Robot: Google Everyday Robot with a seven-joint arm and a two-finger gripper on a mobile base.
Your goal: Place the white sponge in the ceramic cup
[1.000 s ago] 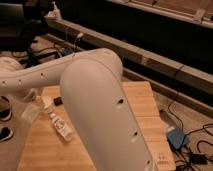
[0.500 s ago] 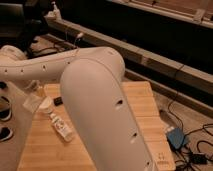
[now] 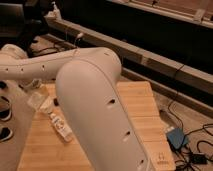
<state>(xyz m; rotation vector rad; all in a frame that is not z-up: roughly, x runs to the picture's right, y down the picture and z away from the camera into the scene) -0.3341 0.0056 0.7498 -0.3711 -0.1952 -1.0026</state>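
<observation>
One big white plastic robot arm (image 3: 95, 100) fills most of the shot, stretched over the light wooden slatted table (image 3: 135, 115). The gripper (image 3: 37, 95) sits at the table's far-left edge, over what looks like a pale translucent block (image 3: 39, 99), maybe the white sponge. Can't tell how it's set. A slim white labelled bottle (image 3: 60, 126) lies just toward the camera from there.

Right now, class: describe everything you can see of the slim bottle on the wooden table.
The slim bottle lies on its side, diagonally, on the wooden table near its left edge. It looks pale, perhaps plastic, with a label-like patch. Only the table visibly touches it; the gripper hangs up-left of it, apart.
</observation>
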